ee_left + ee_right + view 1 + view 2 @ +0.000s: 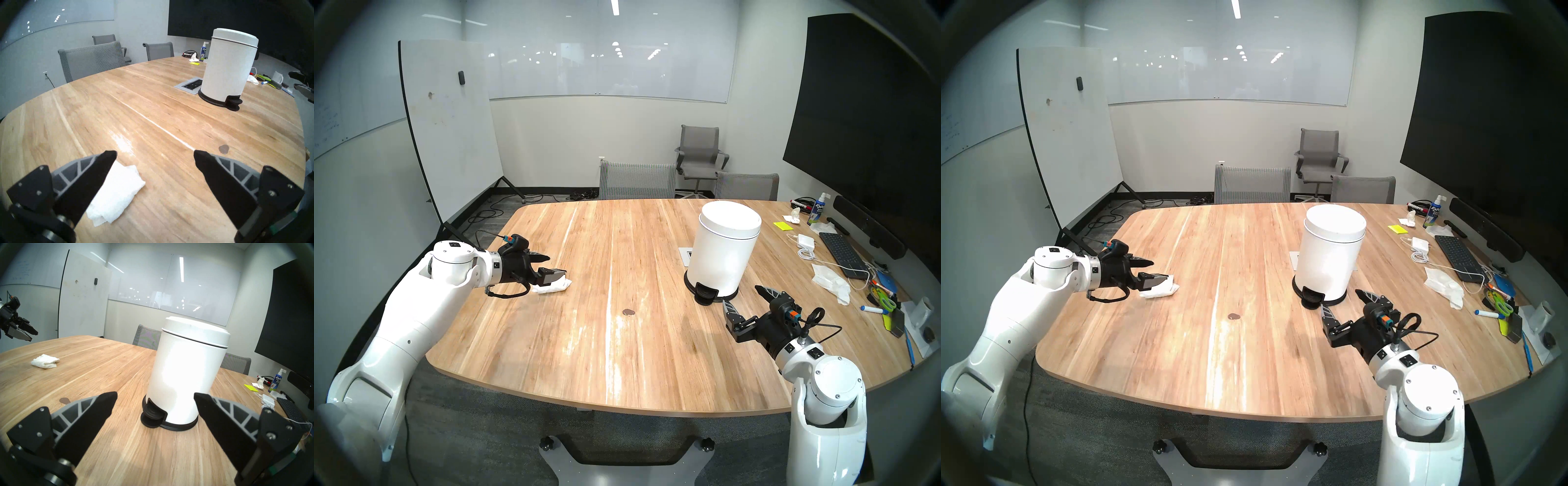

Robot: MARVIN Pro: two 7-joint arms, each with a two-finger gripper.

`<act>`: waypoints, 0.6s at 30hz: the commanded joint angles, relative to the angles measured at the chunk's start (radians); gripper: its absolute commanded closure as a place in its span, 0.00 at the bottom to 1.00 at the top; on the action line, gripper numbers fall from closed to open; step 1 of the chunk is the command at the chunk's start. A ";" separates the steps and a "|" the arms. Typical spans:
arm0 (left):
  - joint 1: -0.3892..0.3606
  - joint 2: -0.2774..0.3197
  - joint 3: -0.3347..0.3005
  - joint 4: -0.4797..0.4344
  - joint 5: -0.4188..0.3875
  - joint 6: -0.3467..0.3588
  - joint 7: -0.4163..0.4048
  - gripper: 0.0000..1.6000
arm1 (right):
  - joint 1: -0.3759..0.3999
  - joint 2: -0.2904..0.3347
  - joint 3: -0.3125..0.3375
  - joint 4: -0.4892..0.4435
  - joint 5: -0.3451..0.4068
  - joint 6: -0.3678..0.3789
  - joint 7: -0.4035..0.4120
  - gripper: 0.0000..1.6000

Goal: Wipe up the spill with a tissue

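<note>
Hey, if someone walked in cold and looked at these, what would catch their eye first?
Probably the tall white cylindrical pedal bin standing on the far right part of the wooden table. Next, the crumpled white tissue near the left edge, below the open left hand, and the small dark brown spill mid-table.

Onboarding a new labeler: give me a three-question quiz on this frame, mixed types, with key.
1. True or false: the left pincer grips the crumpled white tissue.
2. The small dark brown spill lies: A) under the tissue B) on bare wood between tissue and bin C) inside the bin.
3. Fill in: the white cylindrical pedal bin has its lid ____.

Key: 1 false, it hangs open above the tissue; 2 B; 3 closed.
</note>
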 commanded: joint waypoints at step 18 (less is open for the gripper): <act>-0.188 -0.052 0.080 0.203 0.105 -0.068 -0.039 0.00 | 0.003 0.000 -0.002 -0.020 0.001 -0.002 0.000 0.00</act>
